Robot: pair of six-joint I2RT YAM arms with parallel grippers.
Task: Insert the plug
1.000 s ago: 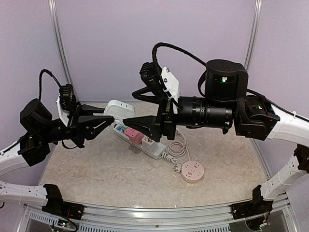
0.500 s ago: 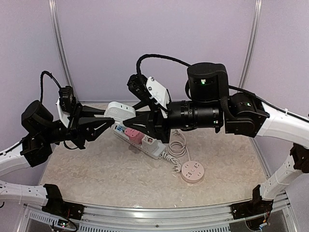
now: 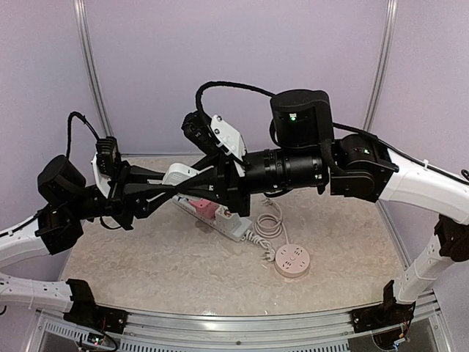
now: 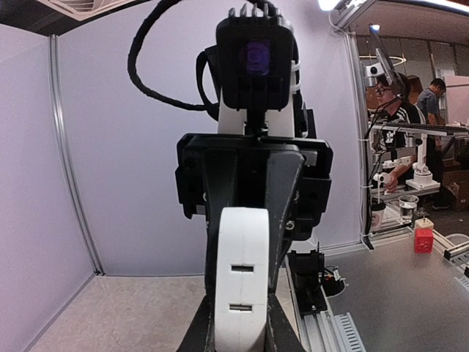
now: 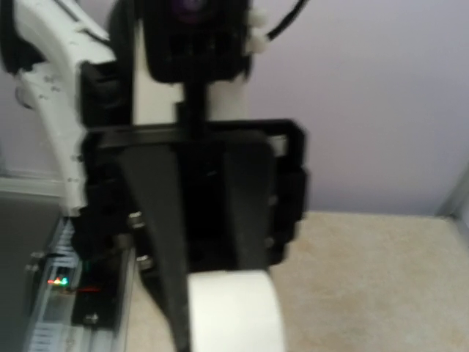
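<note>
White plastic marks the plug, which hangs in mid-air above the table, caught between the two arms where they meet nose to nose. Left gripper: closed tight on the plug, one finger on each side. Right gripper: reaching in from the opposite direction, its fingers drawn in against the same plug, so both arms have hold of it. From the left wrist camera the plug stands on edge, rounded end up, with two short slots one above the other on its narrow face. The right wrist camera is blurred; it shows only the plug's rounded white end at the bottom of the view, with the left arm's dark fingers running down to it. Below the plug, and not touching it, a white power strip lies at an angle on the table with a pink adapter seated in it. A white cord loops just beside the strip, and a round pink socket block sits nearer the front edge.
</note>
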